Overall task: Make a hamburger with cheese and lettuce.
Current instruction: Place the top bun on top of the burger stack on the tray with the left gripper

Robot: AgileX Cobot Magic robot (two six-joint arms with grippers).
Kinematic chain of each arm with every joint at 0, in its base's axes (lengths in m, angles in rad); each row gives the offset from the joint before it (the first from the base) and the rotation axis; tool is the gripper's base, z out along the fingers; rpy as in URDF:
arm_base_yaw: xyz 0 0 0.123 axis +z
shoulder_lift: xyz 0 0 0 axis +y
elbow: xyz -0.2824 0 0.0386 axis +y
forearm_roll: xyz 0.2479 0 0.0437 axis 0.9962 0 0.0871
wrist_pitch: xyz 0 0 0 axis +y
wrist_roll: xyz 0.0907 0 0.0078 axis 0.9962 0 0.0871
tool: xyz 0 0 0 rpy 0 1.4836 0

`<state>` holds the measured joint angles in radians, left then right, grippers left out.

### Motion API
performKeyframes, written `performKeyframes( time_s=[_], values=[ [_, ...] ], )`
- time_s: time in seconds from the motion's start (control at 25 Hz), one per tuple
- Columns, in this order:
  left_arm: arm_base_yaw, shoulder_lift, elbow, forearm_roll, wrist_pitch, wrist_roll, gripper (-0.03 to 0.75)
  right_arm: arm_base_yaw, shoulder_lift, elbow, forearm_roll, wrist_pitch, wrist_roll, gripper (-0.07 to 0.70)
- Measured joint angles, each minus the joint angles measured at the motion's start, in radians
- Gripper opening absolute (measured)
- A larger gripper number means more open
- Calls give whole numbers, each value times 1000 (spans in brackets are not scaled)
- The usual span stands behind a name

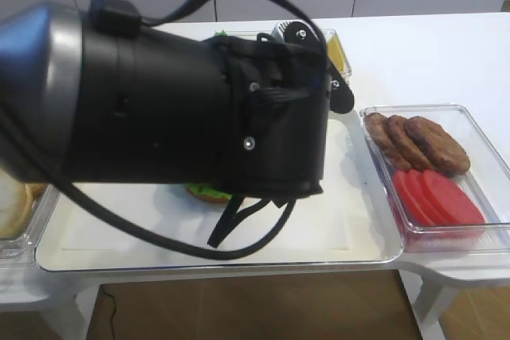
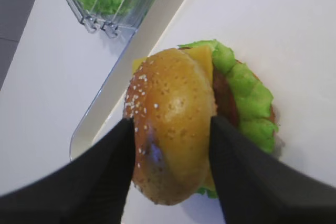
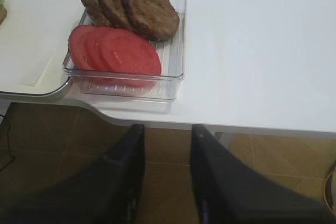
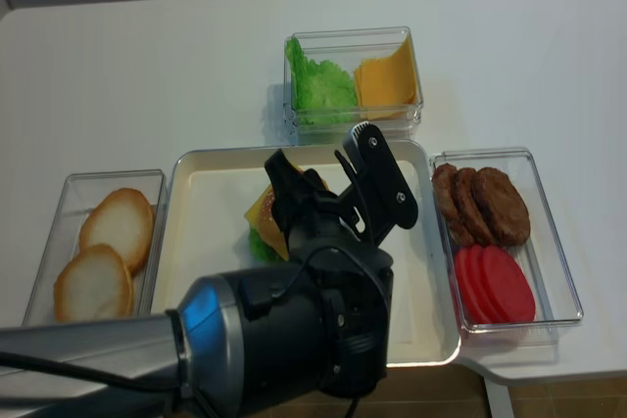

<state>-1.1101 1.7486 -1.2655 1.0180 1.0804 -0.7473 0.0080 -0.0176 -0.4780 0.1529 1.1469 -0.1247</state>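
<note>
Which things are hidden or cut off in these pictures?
- Hamburger: in both high views the left arm covers most of it.
- Lettuce and cheese: the top bun hides most of each in the left wrist view.
- Right gripper: its base is cut off by the bottom edge.

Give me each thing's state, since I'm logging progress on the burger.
hamburger: assembled on the tray, top bun tilted
cheese: under the top bun, corner showing
lettuce: in the stack, ruffled edge protruding
left gripper: jaws straddling the top bun
right gripper: open, empty, off the table edge
</note>
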Motion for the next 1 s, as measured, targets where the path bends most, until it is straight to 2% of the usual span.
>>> performKeyframes(
  time_s=[1.0],
  values=[
    [14,0,0,0,-16,0,364,0,0,0,0,0,0,245]
  ],
)
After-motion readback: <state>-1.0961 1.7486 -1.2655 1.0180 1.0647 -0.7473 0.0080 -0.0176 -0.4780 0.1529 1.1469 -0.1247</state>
